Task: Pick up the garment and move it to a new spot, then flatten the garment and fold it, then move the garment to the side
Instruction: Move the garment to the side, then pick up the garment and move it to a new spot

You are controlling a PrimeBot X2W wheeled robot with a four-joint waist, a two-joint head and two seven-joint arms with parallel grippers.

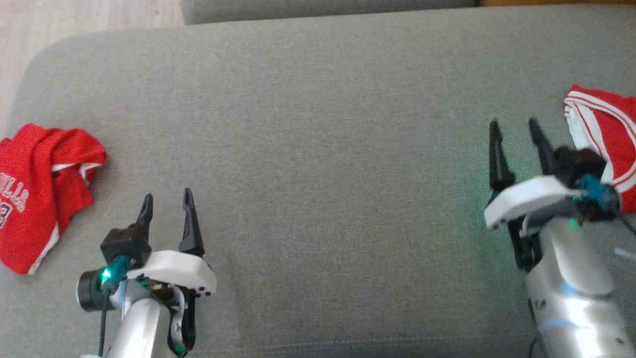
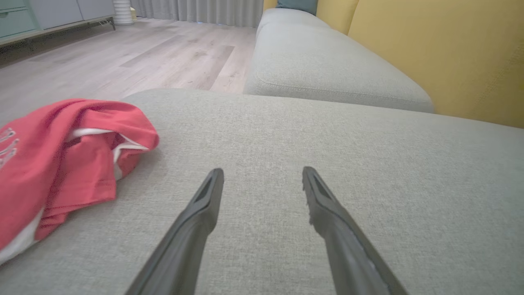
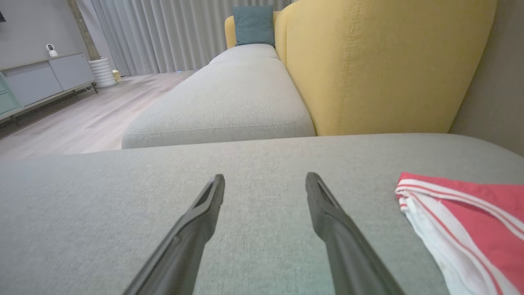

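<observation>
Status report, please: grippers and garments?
Left gripper open, empty. Right gripper open, empty. Crumpled red jersey at left, flat striped garment at right, neither held.

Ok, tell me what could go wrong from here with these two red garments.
1. The crumpled jersey lies near the cushion's left edge; a pull might drag it onto the floor.
2. The right gripper hovers close beside the folded striped garment; a sweep could undo it.
3. Both are red, so the wrong one might get grabbed.
</observation>
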